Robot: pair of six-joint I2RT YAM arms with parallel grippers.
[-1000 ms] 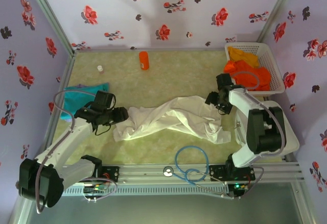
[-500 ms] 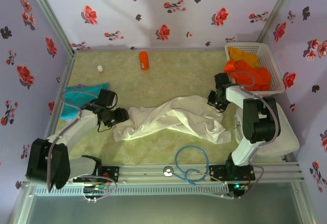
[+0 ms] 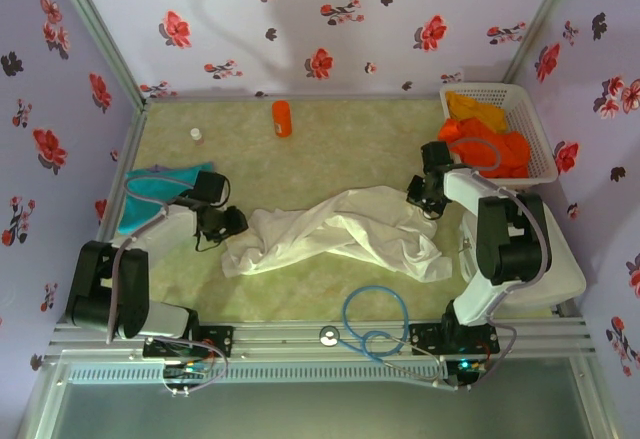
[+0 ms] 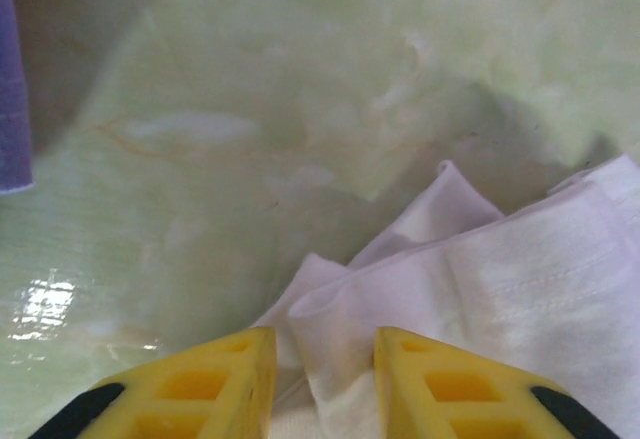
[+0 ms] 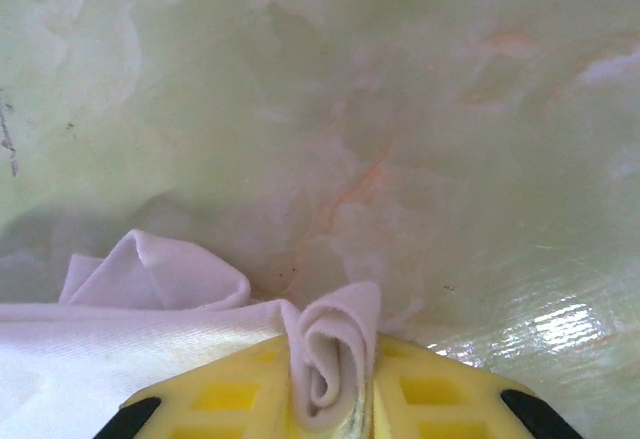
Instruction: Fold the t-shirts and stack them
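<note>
left jaws narrowed around rumpled white t-shirt [image 3: 335, 234]; right jaws pinch soft fold

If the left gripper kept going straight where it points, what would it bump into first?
The white t-shirt: its rumpled edge lies between the jaws of the left gripper, so it would push into cloth at once. Beyond looks like bare table, though depth is unclear.

A white t-shirt [image 3: 340, 231], teal t-shirt [image 3: 145, 187] and orange t-shirts [image 3: 490, 149] contrast with the marbled pale-green table [image 3: 330, 159].
</note>
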